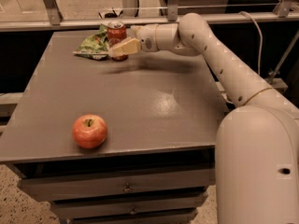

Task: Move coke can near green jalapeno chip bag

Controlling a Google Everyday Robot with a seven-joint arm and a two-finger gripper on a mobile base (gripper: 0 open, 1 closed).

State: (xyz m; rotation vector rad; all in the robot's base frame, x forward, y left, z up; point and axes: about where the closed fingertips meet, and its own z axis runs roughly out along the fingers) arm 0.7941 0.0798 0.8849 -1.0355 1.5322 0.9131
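Table (154,101): grey top that fills the middle of the frame. Drawers (126,188) are set in its front at the bottom.

Can (117,31): stands upright at the upper left of the frame, near the far edge of the table. It is red with a silver top, and its base is on the table surface.

Bag (93,45): green and crumpled, lying flat just left of the can. Its right edge meets or passes behind the can; contact between the two cannot be confirmed.

Gripper (120,49): at the can, low on its front side and level with the lower half. Its pale forward part crosses the can's base and right side. It is open and does not clamp the can.

Arm (219,55): white, reaching from the large body at the lower right, up and leftward across the table's right rear corner to the can.

Apple (89,131): red, standing alone at the lower left of the table top near the front edge. It is well apart from the can, bag and gripper.
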